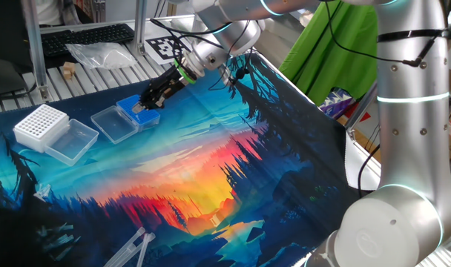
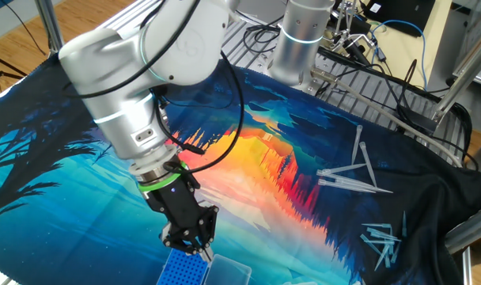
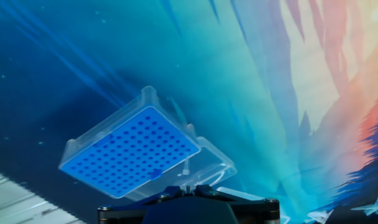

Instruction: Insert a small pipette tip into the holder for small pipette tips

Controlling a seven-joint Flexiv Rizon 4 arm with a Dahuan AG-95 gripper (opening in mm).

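Closed tight, my hand (image 3: 188, 185) pinches a small pipette tip (image 3: 186, 169), tilted down just over the near edge of the blue holder (image 3: 130, 151), so its point can find a hole; lid (image 3: 207, 163) lies open beside.

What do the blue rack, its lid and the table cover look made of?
Blue rack: looks like moulded opaque plastic, uniform blue with an even grid of holes.
Lid: clear, glossy plastic; the cover's colours show through it.
Table cover: probably printed fabric or a soft mat, matte, with a forest sunset print, wrinkling and draping at the edge.
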